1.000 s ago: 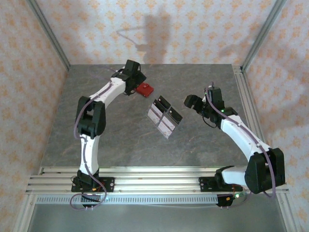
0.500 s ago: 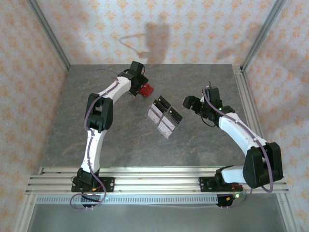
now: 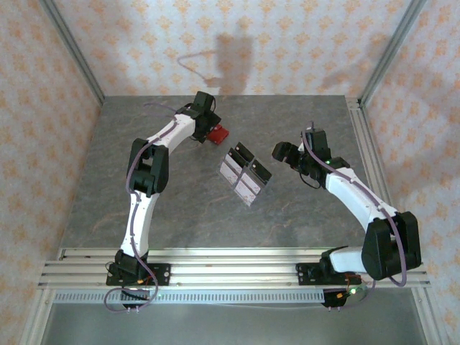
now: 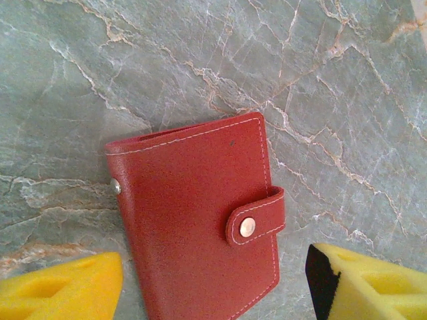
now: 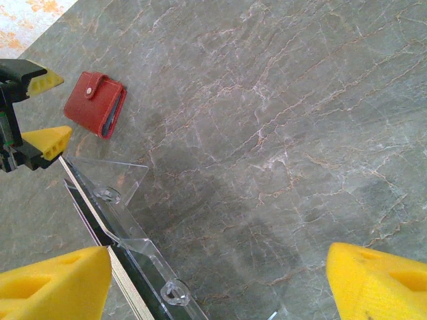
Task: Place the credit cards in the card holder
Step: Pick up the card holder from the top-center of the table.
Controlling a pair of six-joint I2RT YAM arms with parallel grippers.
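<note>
**Item 1. Card holder (image 4: 200,220).** We recorded one small red wallet lying flat on the grey marble table (image 3: 172,208), towards the far side and left of centre. It was folded shut, with its tab snapped down over the front. A greyish edge of the inner pockets showed along its open side in the right wrist view. We could not tell whether anything was inside.

**Item 2. Clear tray (image 3: 260,172).** We recorded one tray with black cards in it, standing tilted near the middle of the table, well apart from the wallet.

**Item 3. Credit cards (image 3: 241,178).** We recorded several pale cards with faint pinkish marks, all resting in the clear tray. From the right wrist view we saw them edge-on as a thin pale stack against the black cards.

**Item 4. Left gripper (image 4: 213,283).** It hung directly over the card holder with its yellow fingers (image 4: 60,287) spread wide, one on each side of the wallet. A strip of bare table showed between the wallet and the finger on the tab side. On the other side, we could not tell whether finger and wallet touched. It gripped nothing.

**Item 5. Right gripper (image 5: 217,283).** It was held above the table just right of the tray, with its fingers wide apart and empty, touching nothing.
</note>
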